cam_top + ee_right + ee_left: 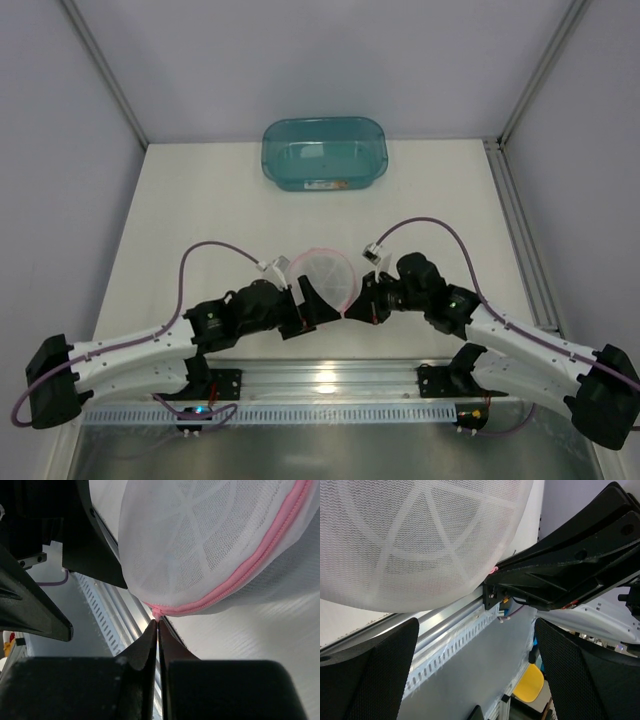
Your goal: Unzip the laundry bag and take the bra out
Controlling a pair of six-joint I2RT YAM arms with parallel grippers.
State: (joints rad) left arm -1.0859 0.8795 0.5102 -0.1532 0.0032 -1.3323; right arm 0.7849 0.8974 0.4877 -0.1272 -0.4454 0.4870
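The laundry bag (325, 272), a round white mesh pouch with a pink zip (250, 562), is near the table's front middle, between both grippers. My right gripper (352, 303) is at its right lower edge. In the right wrist view this gripper (158, 625) is shut on the small pink zip pull (158, 613). My left gripper (312, 300) is at the bag's lower left. Its fingers (370, 670) stand wide apart and empty, with the mesh (410, 540) just beyond them. The zip looks closed. The bra is not in view.
A teal translucent tub (325, 152) stands at the table's far edge, centre. An aluminium rail (330, 385) runs along the near edge under the arms. The right gripper's black body (580, 565) crosses the left wrist view beside the bag.
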